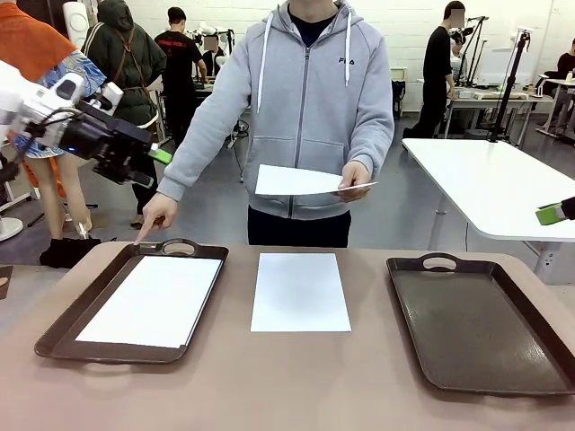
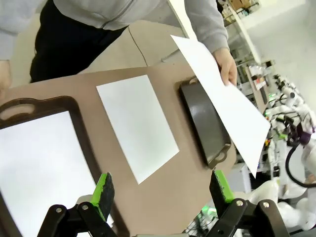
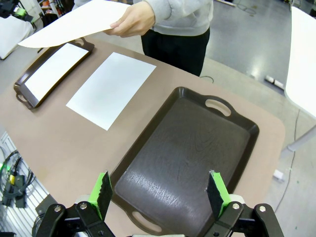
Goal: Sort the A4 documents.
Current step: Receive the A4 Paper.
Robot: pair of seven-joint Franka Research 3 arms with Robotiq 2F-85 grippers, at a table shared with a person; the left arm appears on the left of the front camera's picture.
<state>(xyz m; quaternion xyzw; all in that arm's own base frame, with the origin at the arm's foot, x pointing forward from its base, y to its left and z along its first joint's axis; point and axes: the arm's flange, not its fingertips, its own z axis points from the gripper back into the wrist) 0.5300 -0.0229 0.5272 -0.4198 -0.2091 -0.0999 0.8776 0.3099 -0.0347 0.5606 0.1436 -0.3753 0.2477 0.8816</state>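
The person is standing at the worktop's (image 1: 296, 386) far edge, pointing one hand (image 1: 157, 213) at the far left corner of the left tray (image 1: 108, 354) and gripping the held sheet (image 1: 292, 181) with the other hand (image 1: 355, 175) just above that far edge. So the step in hand is probably getting a sheet into that tray, though I cannot tell whether it is meant to be this one or the middle sheet (image 1: 300, 292). The left gripper (image 1: 151, 168) is hanging above the worktop's far left corner, jaws spread wide and carrying nothing. The right gripper (image 3: 160, 190) is waiting high by the right edge, looking down on the bare right tray (image 1: 476, 332), equally wide and empty. For a handover, the left arm should be straddling the sheet's free edge, well away from the person's fingers, and closing gently so the paper is not creasing. The middle sheet is lying flat between the two trays, its long axis running from near edge to far edge. The tray sheet (image 1: 153, 301) is lying along its tray's length. The held sheet is sitting nearly level, and its long axis seems to be running along the far edge.
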